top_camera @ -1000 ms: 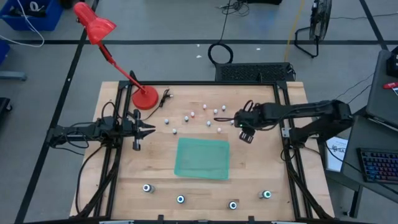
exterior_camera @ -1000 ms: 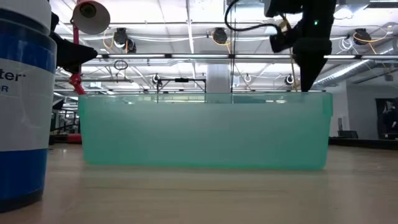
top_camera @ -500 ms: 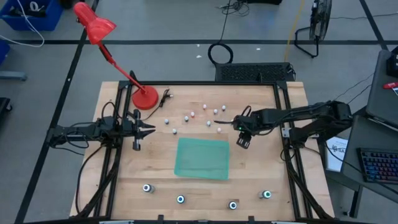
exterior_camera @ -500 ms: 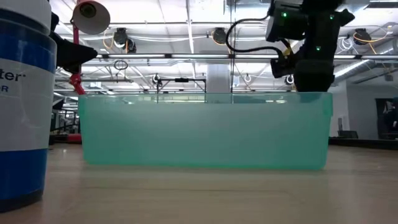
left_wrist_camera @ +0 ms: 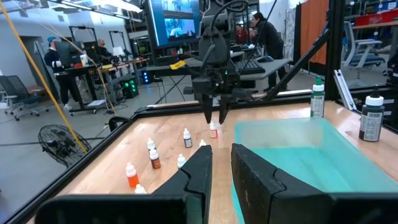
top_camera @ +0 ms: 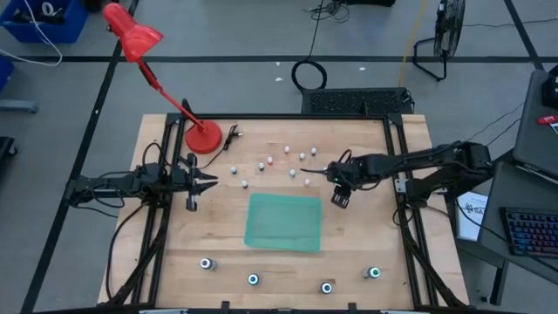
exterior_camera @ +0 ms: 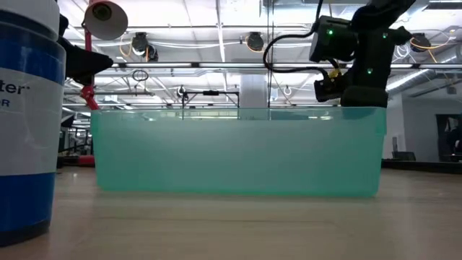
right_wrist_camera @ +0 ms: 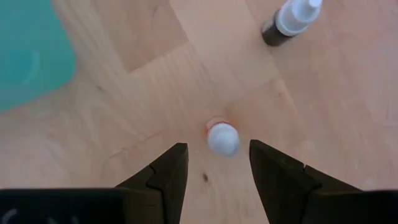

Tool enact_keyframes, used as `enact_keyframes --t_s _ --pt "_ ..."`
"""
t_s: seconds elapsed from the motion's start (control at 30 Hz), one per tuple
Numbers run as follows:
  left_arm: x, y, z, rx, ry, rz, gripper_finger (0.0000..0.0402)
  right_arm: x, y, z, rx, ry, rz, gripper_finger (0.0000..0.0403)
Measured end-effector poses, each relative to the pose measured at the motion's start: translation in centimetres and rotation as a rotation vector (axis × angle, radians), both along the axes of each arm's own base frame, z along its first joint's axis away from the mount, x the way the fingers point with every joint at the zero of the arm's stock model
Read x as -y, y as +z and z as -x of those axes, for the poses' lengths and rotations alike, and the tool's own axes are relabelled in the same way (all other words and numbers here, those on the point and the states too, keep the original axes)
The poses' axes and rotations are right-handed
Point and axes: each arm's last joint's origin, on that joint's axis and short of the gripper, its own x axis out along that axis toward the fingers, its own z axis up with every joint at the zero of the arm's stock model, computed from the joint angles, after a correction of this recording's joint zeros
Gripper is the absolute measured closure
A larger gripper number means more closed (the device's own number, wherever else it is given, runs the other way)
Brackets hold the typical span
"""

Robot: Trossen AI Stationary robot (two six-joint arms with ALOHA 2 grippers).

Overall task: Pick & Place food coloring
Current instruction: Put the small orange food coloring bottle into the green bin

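Several tiny whitish-capped food coloring bottles (top_camera: pixel 270 162) stand on the far half of the table. A few larger dark ones with pale tops (top_camera: pixel 253 280) stand along the near edge. My right gripper (right_wrist_camera: pixel 217 163) points straight down, open. It hovers over the rightmost small bottle (right_wrist_camera: pixel 222 138), a red one with a white cap (left_wrist_camera: pixel 213 129), with one finger on either side and clear of it. My left gripper (left_wrist_camera: pixel 221 163) waits raised at the table's left side (top_camera: pixel 207 181). Its fingers are a narrow gap apart and point toward the bottles.
A teal translucent tray (top_camera: pixel 282 221) sits mid-table, just to the left of and nearer than the right gripper (top_camera: pixel 338 194). A dark-bodied bottle (right_wrist_camera: pixel 289 22) stands close to the targeted one. A red desk lamp's base (top_camera: pixel 203 138) is at the far left. A blue-labelled container (exterior_camera: pixel 25 123) stands near the low camera.
My right gripper has moved down and slightly toward the table's near left, still pointing downward. In the low view it has sunk behind the tray's rim. The bottles and my left arm have kept still.
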Motion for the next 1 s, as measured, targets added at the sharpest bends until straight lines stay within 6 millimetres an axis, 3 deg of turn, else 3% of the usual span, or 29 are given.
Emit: enact_keyframes --t_s 0.6,1.0 --pt "0.0 0.0 0.0 0.0 0.0 0.0 0.0334 0.9 -0.1 -0.4 0.035 0.007 0.014 0.0243" --pt "0.0 0.0 0.0 0.0 0.0 0.0 0.0334 0.9 -1.6 -0.7 -0.016 0.012 -0.02 0.0243"
